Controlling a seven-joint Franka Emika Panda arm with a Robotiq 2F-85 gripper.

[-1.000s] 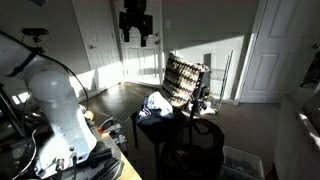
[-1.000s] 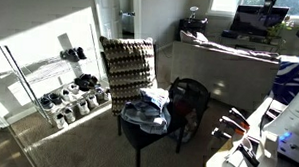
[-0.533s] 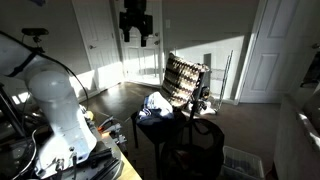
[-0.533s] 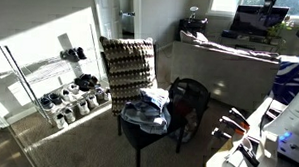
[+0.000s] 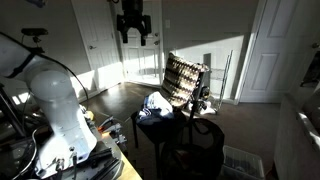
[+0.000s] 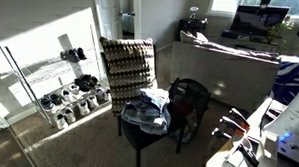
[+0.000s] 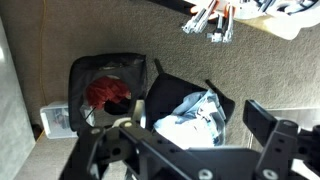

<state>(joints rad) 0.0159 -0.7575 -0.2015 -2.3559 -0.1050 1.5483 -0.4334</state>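
Note:
My gripper [image 5: 133, 36] hangs high near the top of an exterior view, well above a small dark chair [image 5: 141, 126]. Its fingers are spread apart and hold nothing. In the wrist view the gripper [image 7: 185, 150] looks straight down, with both fingers wide apart. Below them a crumpled blue and white cloth [image 7: 195, 115] lies on the dark chair [image 7: 165, 88]. The cloth shows in both exterior views [image 5: 155, 104] [image 6: 147, 109]. A black basket [image 7: 104, 68] with something red inside stands beside the chair.
A patterned brown and white panel [image 5: 185, 80] [image 6: 125, 61] leans behind the chair. The black basket [image 6: 190, 103] stands next to it. A shoe rack [image 6: 69, 91] stands by the wall, and a couch [image 6: 230, 58] at the back. The white robot base [image 5: 55, 110] and cables fill the near side.
The gripper has moved slightly sideways at the same height. The cloth, chair and basket have not moved.

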